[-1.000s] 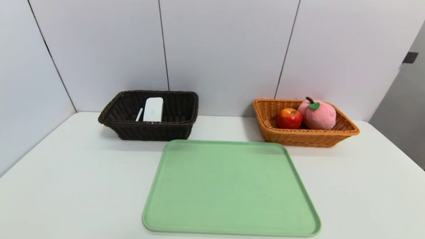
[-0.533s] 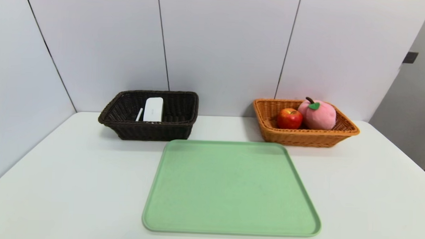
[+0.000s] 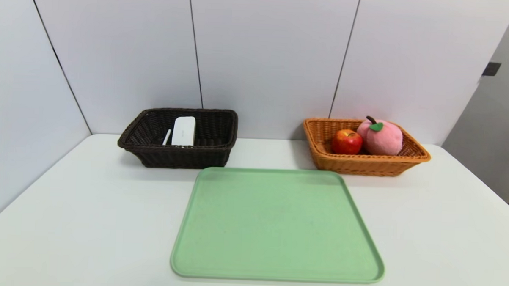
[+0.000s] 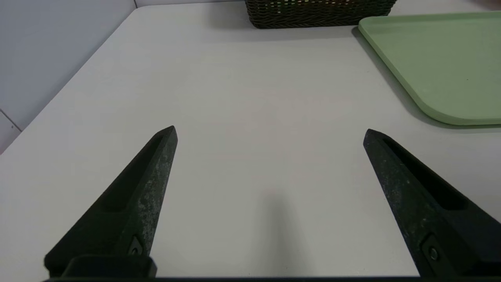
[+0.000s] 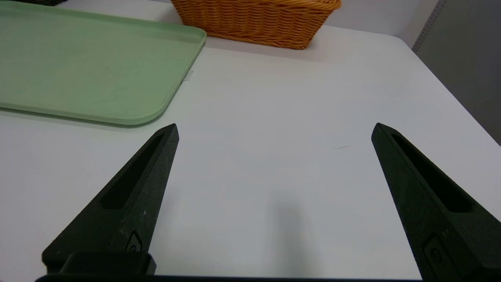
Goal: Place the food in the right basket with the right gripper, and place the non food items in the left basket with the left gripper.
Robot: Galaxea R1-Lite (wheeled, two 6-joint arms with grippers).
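Left basket: dark brown wicker basket (image 3: 178,155) at the table's far side, left of the tray's far edge, near the wall.
Left basket contents: white flat case (image 3: 184,131) leaning inside, thin white stick (image 3: 166,137) just beside it.
Right basket: orange wicker basket (image 3: 364,163) at the far side, right of the tray's far edge.
Right basket contents: red apple (image 3: 347,142) touching a pink plush peach (image 3: 381,137).
Tray: green tray (image 3: 277,224) in the middle of the white table (image 3: 87,205), nothing on it.
Left end effector (image 4: 270,133): released, fingers spread wide, holding nothing; low over bare table to the left of the tray.
Right end effector (image 5: 274,131): released, fingers spread wide, holding nothing; low over bare table to the right of the tray.
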